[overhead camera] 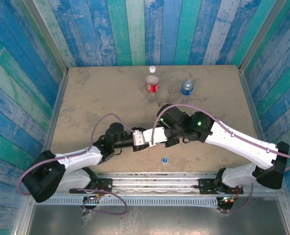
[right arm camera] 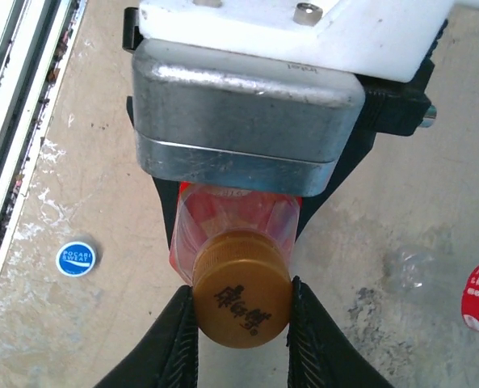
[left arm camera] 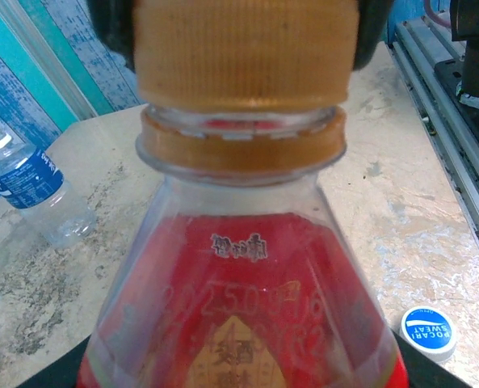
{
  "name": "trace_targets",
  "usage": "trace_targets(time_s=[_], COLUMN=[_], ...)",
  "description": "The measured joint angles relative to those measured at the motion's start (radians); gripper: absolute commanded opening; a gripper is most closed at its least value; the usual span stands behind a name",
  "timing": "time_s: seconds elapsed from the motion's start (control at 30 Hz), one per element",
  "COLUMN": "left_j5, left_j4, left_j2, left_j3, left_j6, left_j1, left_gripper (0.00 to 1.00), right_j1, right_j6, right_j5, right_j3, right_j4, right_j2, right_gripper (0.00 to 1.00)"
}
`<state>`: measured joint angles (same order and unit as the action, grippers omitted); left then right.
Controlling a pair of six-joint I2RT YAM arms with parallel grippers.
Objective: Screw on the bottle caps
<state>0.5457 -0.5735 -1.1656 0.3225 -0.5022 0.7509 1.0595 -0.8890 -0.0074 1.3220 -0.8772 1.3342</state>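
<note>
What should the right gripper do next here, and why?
Probably rotate the right gripper to tighten the orange cap: its fingers pinch the cap, which already sits on the neck of the red bottle held by the left gripper.

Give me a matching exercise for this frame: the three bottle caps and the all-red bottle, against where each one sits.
Things:
1. orange ribbed plastic cap
2. blue round plastic cap
3. white round plastic cap
4. red plastic bottle

Places:
A. lying loose on the table
B. held by the left claw
C. pinched by the right claw
D. on the upright clear red-labelled bottle

Pairs: 1-C, 2-A, 3-D, 4-B
</note>
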Motion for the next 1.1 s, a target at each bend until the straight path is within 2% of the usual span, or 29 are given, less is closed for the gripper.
trace_targets(time_s=[0.1, 0.17, 0.23, 0.33, 0.37, 0.47, 0.57, 0.67, 0.73, 0.93, 1.1], left_j5=[0.003, -0.002, -0.021, -0.052, -0.061, -0.08, -0.087, -0.087, -0.072, -0.037, -0.017], left_j4=[0.007, 0.007, 0.008, 0.02, 0.02, 0.018, 0.018, 0.017, 0.01, 0.006, 0.006], left_j2=[0.0, 0.0, 0.0, 0.0, 0.0, 0.0, 0.0, 0.0, 0.0, 0.0, 0.0], left_j3=[0.0, 0.0, 0.0, 0.001, 0.002, 0.002, 0.002, 0.002, 0.002, 0.002, 0.002], left_j6=[0.001, 0.003, 0.008, 0.013, 0.018, 0.029, 0.03, 0.027, 0.021, 0.011, 0.003], left_j1=[0.0, -0.001, -0.006, -0.015, -0.016, -0.016, -0.016, -0.013, -0.007, 0.0, 0.0], left_gripper=[0.54, 0.54, 0.54, 0.54, 0.54, 0.54, 0.54, 0.54, 0.54, 0.54, 0.54], right_j1=[0.0, 0.0, 0.003, 0.007, 0.007, 0.006, 0.005, 0.004, 0.001, 0.0, 0.0], right_j6=[0.063, 0.185, 0.373, 0.747, 0.89, 1.161, 1.263, 1.175, 1.023, 0.482, 0.159], right_j5=[0.001, 0.017, 0.048, 0.088, 0.094, 0.093, 0.097, 0.087, 0.058, 0.003, 0.003], right_j3=[0.0, -0.002, -0.023, -0.059, -0.067, -0.076, -0.071, -0.073, -0.092, -0.163, -0.061], right_j4=[0.0, 0.011, 0.047, 0.108, 0.123, 0.145, 0.136, 0.127, 0.131, 0.114, 0.067], right_j2=[0.004, 0.004, 0.002, -0.003, -0.004, -0.006, -0.003, -0.01, -0.034, -0.173, -0.105], right_gripper=[0.14, 0.11, 0.06, 0.05, 0.05, 0.1, 0.23, 0.44, 0.5, 0.57, 0.49])
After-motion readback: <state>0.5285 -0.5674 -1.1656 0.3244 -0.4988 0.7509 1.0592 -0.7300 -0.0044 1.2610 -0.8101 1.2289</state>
